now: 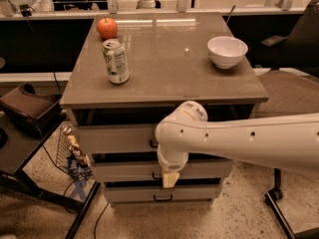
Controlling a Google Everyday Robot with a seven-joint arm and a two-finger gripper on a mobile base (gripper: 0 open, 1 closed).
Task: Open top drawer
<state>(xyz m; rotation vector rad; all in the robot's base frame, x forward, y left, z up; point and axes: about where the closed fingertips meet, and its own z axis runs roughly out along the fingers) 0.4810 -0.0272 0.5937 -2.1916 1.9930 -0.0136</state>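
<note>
The top drawer (pixel 113 138) is the tallest light grey front under the brown cabinet top (pixel 169 78), with a dark gap above it. One end of its thin black handle (pixel 151 144) shows beside my arm; the rest is hidden. My gripper (pixel 170 178) hangs downward from the white arm, in front of the middle drawer (pixel 124 171) and just below the top drawer's front. The bottom drawer (pixel 130 193) with its black handle lies beneath.
On the cabinet top stand a red apple (pixel 106 28), a green-and-white can (pixel 115 61) and a white bowl (pixel 227 51). A wire basket of items (pixel 74 153) and a dark stand (pixel 30 116) are on the left. An office chair (pixel 294 88) is on the right.
</note>
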